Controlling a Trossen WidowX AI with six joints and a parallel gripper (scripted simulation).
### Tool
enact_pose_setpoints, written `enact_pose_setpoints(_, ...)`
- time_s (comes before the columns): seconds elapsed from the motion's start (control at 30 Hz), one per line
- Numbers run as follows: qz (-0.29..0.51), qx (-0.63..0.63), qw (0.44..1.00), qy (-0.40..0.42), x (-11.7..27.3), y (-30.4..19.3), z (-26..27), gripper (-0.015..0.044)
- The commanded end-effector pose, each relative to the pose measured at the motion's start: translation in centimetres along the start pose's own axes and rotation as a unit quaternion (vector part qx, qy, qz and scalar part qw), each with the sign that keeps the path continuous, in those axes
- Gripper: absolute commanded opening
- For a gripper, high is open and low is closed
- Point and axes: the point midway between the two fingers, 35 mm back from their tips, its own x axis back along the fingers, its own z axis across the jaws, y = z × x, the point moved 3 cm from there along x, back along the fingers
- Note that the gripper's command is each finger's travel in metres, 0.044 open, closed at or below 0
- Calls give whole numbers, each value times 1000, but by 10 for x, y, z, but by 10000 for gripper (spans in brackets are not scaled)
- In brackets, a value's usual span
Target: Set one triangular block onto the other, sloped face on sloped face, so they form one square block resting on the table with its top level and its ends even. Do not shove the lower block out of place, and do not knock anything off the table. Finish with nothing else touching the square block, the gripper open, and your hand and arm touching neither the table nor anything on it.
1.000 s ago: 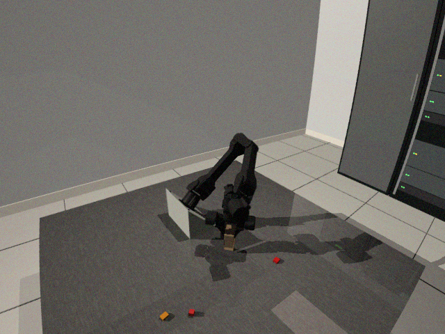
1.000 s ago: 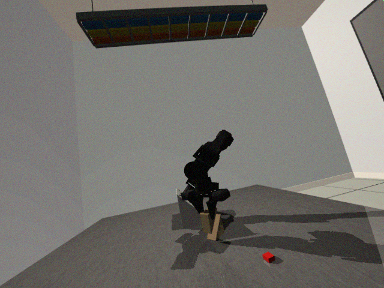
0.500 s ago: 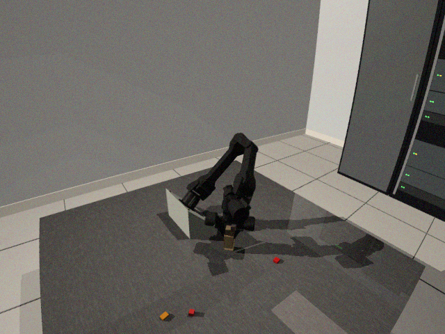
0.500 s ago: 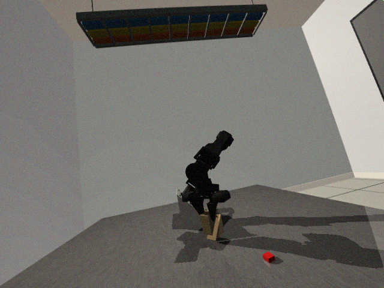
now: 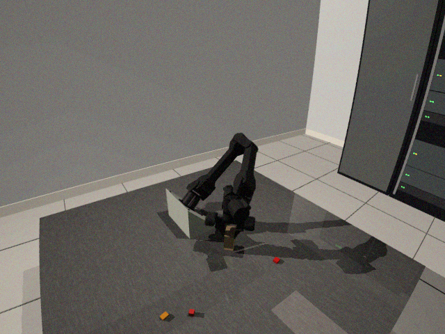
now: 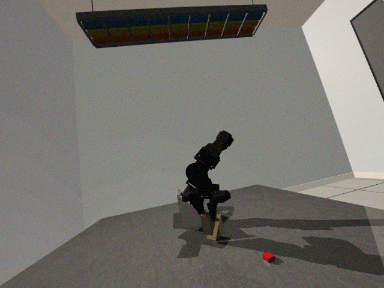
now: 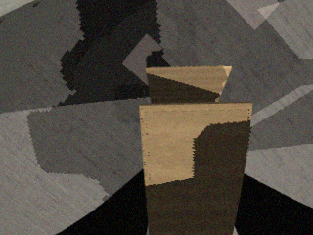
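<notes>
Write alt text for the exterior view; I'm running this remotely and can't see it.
A black arm reaches down with its jaws shut on a wooden triangular block, close against the second wooden block. A pale upright panel stands behind them, and a small red block lies in front, to the right.

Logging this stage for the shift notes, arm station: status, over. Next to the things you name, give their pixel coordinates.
Gripper [image 5: 229, 229] [image 6: 208, 215] [image 7: 186, 174] shut on one triangular block [image 7: 196, 147]; second triangular block [image 7: 188, 80] right beside it, square not confirmed; nearest red cube [image 5: 276, 259] [image 6: 268, 257] off to the side.
</notes>
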Motion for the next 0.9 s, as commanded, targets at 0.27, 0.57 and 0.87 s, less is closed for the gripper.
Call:
enact_pose_setpoints(0.27,-1,-2,1000,-2,-6,3,-1,0)
enact_pose_setpoints(0.57,-1,-2,1000,-2,-12,5,-1,0)
enact_pose_setpoints(0.87,-1,-2,1000,-1,-17,8,-1,0)
